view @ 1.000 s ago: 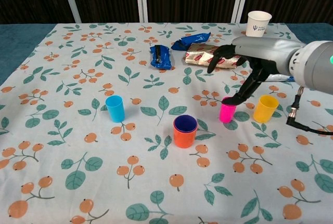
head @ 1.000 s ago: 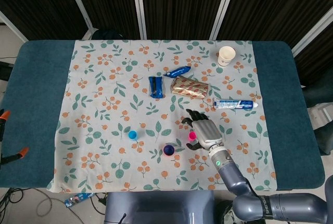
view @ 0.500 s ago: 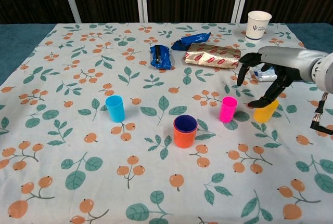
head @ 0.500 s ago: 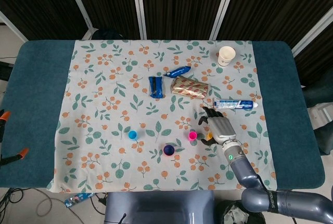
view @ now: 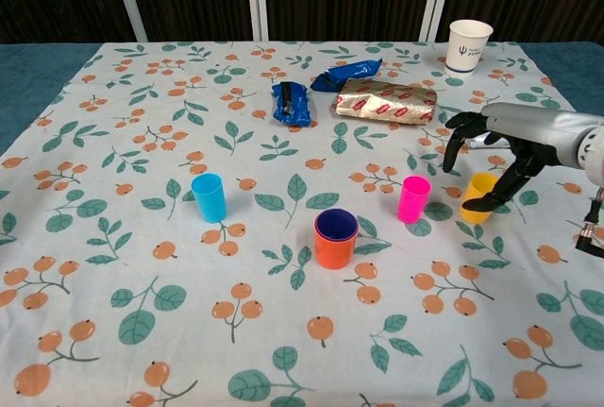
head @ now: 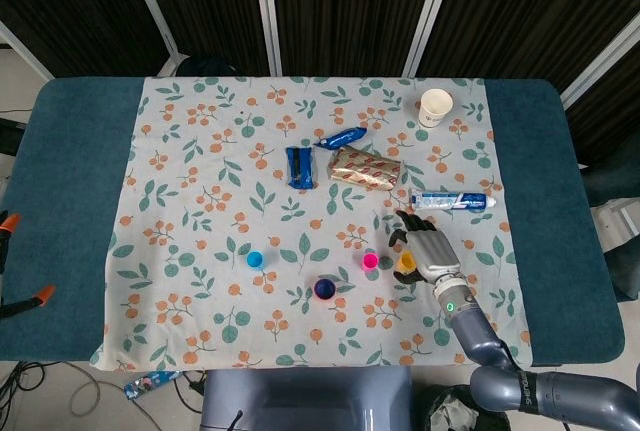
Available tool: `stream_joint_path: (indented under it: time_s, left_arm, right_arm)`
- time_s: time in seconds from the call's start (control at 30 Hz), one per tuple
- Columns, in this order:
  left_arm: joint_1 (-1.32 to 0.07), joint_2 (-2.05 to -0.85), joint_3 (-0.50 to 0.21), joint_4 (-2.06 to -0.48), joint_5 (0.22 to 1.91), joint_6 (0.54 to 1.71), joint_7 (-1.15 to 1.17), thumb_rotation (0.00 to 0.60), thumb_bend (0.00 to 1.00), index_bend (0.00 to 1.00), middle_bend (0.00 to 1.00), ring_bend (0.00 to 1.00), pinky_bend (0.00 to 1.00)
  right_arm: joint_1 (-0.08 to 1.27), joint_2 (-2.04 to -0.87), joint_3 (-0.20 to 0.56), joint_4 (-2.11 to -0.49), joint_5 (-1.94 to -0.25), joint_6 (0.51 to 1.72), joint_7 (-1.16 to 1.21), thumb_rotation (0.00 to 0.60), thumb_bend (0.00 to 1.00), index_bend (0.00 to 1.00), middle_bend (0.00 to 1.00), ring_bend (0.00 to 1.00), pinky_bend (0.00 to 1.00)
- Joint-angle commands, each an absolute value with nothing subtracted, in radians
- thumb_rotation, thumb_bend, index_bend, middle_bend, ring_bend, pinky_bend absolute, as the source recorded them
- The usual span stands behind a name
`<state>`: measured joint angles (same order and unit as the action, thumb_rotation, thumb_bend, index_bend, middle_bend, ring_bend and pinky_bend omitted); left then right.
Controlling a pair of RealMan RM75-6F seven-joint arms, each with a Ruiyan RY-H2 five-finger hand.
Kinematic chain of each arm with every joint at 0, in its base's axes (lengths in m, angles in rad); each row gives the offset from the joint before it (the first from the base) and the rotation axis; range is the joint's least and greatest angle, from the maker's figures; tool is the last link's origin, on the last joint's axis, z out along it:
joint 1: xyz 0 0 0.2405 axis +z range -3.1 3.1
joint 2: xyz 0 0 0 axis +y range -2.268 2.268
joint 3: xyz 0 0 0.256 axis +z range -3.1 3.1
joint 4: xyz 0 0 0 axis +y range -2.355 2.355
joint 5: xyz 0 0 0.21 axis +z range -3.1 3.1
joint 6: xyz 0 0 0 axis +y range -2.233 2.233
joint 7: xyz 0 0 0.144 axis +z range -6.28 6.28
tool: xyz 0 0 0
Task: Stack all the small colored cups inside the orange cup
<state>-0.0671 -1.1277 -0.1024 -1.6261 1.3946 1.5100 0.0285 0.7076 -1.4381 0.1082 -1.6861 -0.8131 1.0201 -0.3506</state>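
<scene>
Change: right hand [view: 497,157] has shifted rightward, off the pink cup [view: 412,198] and over to the yellow cup [view: 479,196].
Orange cup [view: 335,238]: upright near the front of the table [view: 28,86], a purple cup [view: 334,225] nested inside.
Blue cup [view: 209,197]: upright, well left of the orange cup.
Pink cup: upright, right of the orange cup, standing free.
Yellow cup: upright, just right of the pink cup.
Right hand: fingers curled down around the yellow cup, fingertips at its side; whether it grips cannot be told.
Left hand: fingertips seen at the left edge of the head view.
Tablecloth [view: 113,265]: floral.
Toothpaste tube [head: 450,200]: lying behind the hand.
Foil packet [view: 386,102], blue wrappers [view: 292,102]: mid-table.
Paper cup [view: 468,45]: far right corner.
</scene>
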Motion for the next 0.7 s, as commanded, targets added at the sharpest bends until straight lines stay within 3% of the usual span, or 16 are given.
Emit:
stream_joint_path:
  time_s: [0.03, 0.3, 0.7]
  left_arm:
    - [-0.068, -1.128, -0.102, -1.627, 1.393, 1.508, 0.03, 0.6, 0.07, 0.05, 0.0, 0.0, 0.0]
    - [-0.067, -1.129, -0.102, -1.628, 1.395, 1.51, 0.035, 0.6, 0.07, 0.05, 0.0, 0.0, 0.0]
    - [-0.07, -1.131, -0.097, -1.634, 1.399, 1.504, 0.045, 0.6, 0.07, 0.05, 0.0, 0.0, 0.0]
  right_arm:
    - [0.702, -1.44, 0.108, -1.678, -0.817, 1.022, -0.349, 0.6, 0.31, 0.39, 0.03, 0.07, 0.14]
    - [0.688, -1.44, 0.116, -1.658, -0.818, 1.03, -0.342, 0.6, 0.38, 0.42, 0.03, 0.07, 0.14]
    - [0.675, -1.417, 0.11, -1.665, -0.811, 1.007, -0.349, 0.6, 0.39, 0.42, 0.03, 0.07, 0.14]
